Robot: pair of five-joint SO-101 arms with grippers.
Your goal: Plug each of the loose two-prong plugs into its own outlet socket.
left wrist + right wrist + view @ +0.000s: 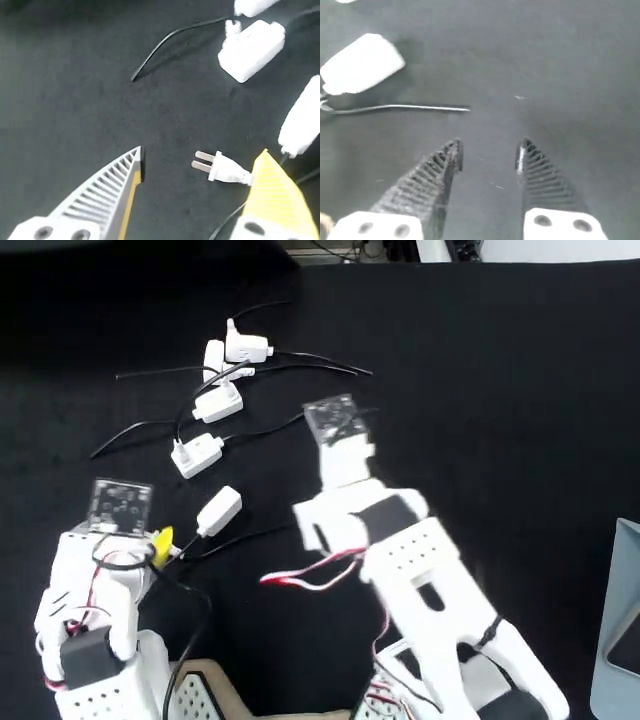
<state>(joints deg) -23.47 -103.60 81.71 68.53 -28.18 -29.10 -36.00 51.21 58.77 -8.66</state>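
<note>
Now | left gripper (202, 151) apart, two-prong plug (225, 170) beside its yellow finger (272, 192) | right gripper (489, 144) apart, over table (570, 60)

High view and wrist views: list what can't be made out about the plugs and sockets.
High view: white blocks too small to show slots or prongs.
Left wrist view: cable end of the two-prong plug hidden behind the yellow finger of the left claw; long white block cut off by the edge.
Right wrist view: white piece beyond the right claw blurred; plug or socket unclear.
</note>
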